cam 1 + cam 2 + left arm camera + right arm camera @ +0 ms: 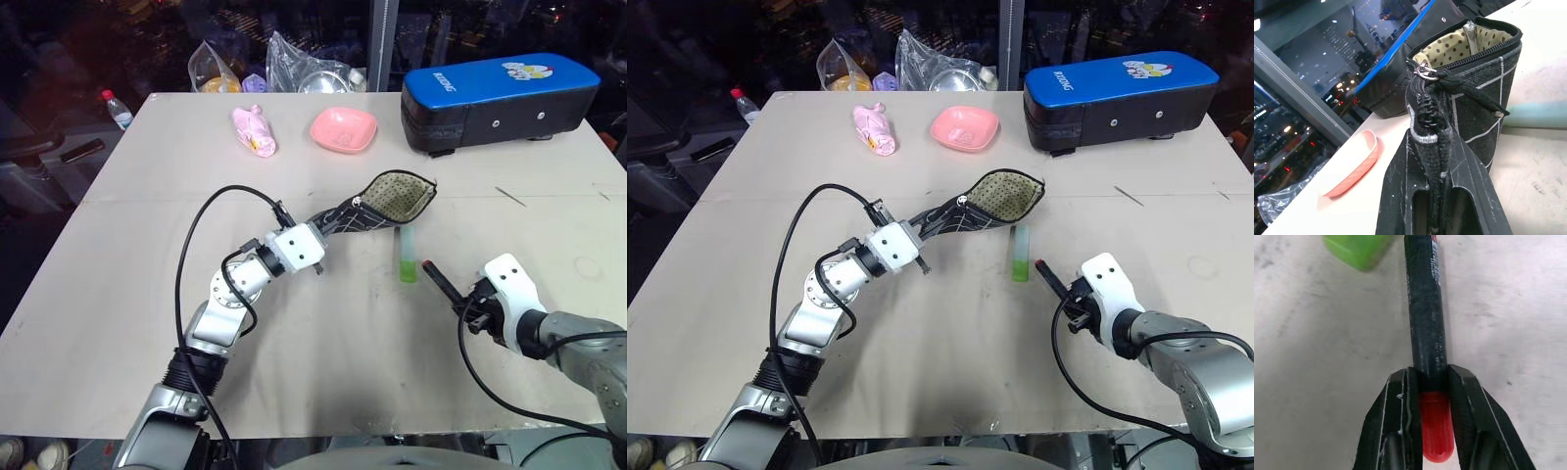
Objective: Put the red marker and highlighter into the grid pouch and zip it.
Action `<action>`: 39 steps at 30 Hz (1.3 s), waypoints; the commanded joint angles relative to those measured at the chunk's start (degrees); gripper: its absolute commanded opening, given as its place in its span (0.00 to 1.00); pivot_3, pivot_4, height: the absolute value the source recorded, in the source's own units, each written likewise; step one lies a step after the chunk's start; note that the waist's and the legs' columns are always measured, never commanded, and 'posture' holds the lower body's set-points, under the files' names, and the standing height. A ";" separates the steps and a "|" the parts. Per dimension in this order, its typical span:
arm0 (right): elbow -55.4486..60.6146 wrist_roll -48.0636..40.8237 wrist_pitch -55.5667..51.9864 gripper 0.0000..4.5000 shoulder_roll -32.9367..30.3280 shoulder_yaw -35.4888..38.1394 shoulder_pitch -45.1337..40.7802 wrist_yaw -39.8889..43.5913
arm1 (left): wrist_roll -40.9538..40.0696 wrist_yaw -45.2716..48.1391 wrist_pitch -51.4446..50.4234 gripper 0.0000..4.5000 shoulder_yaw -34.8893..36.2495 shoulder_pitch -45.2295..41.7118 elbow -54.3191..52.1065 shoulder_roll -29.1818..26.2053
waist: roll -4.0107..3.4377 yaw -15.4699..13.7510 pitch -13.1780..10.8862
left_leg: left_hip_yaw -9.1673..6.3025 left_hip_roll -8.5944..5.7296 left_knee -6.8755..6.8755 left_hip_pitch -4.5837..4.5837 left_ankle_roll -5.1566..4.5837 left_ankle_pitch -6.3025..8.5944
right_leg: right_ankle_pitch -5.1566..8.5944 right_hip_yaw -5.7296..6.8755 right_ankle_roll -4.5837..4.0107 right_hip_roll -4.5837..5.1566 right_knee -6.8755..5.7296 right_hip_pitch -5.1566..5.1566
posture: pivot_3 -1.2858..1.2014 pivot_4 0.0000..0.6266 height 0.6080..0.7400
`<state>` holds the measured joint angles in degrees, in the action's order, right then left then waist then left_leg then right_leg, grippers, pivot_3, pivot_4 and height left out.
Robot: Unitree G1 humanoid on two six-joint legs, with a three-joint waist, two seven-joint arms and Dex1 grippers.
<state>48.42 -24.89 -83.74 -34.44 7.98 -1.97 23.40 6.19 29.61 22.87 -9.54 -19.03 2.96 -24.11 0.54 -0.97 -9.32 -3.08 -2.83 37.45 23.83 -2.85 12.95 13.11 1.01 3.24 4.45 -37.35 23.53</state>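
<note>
1. Our right gripper [1431, 382] is clamped on the marker [1425, 308], lying on the table.
2. Our left gripper [1436, 196] pinches the pouch [377, 206]; its open mouth lies up-left of the marker, past the highlighter [408, 257].

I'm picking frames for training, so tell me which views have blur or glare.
Right wrist view: highlighter end soft, red marker sharp. Left wrist view: window reflections bright, pink dish blurred. Eye views: even light, no glare on the table.
</note>
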 commanded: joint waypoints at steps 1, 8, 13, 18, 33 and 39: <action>-2.98 1.58 7.19 0.05 -13.27 3.45 -1.04 6.05 | 0.49 -0.57 1.14 0.00 -0.38 -0.78 -0.31 0.65 | -0.04 -0.02 -0.06 | 0.00 -0.01 0.00 0.01 0.00 0.00 | 0.00 0.01 0.00 0.01 0.01 0.00 | 0.52 0.24 0.96; -16.74 7.89 45.40 0.05 -36.62 1.20 -11.53 28.28 | 0.99 -0.13 1.61 0.00 -1.00 -1.11 0.45 1.43 | -0.09 0.30 -0.16 | 0.15 0.20 -0.06 -0.05 -0.01 0.00 | 0.01 -0.06 0.03 -0.23 0.22 -0.05 | 0.52 0.24 0.96; -25.72 16.23 61.41 0.05 -37.09 -10.90 -27.82 35.76 | 1.19 -0.14 2.30 0.00 -1.98 -2.21 1.76 2.05 | -0.07 0.28 -0.22 | 0.23 0.35 -0.08 0.00 0.01 0.01 | -0.02 -0.11 -0.01 -0.34 0.36 -0.03 | 0.52 0.24 0.96; -36.22 27.08 75.09 0.05 -31.85 -22.14 -41.56 41.74 | 1.58 -0.08 2.89 0.00 -2.31 -2.50 2.05 2.03 | -0.04 0.22 -0.27 | 0.30 0.34 -0.06 0.05 0.01 0.01 | -0.04 -0.21 -0.02 -0.27 0.47 -0.01 | 0.52 0.24 0.96; -53.50 46.30 92.18 0.05 -11.51 -35.17 -57.38 42.03 | 2.05 -0.46 2.63 0.00 -2.49 -2.43 1.63 2.70 | -0.09 0.30 -0.30 | 0.32 0.30 -0.16 0.04 0.25 -0.12 | -0.09 -0.30 -0.09 -0.27 0.38 0.13 | 0.52 0.24 0.96; -53.30 44.66 94.77 0.05 -5.18 -34.96 -54.25 40.68 | 2.13 -0.67 2.18 0.00 -2.30 -2.11 1.02 3.25 | -0.09 0.17 -0.30 | 0.25 0.21 -0.14 0.04 0.25 -0.12 | -0.09 -0.28 -0.09 -0.24 0.36 0.12 | 0.52 0.24 0.96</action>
<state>-5.86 20.95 9.67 -39.89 -28.32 -55.65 64.83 8.83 29.66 24.58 -12.00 -20.85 6.15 -21.33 0.44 -0.79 -9.62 -2.82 -2.63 37.32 23.87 -2.59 12.83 12.99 0.71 3.18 4.22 -37.01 23.66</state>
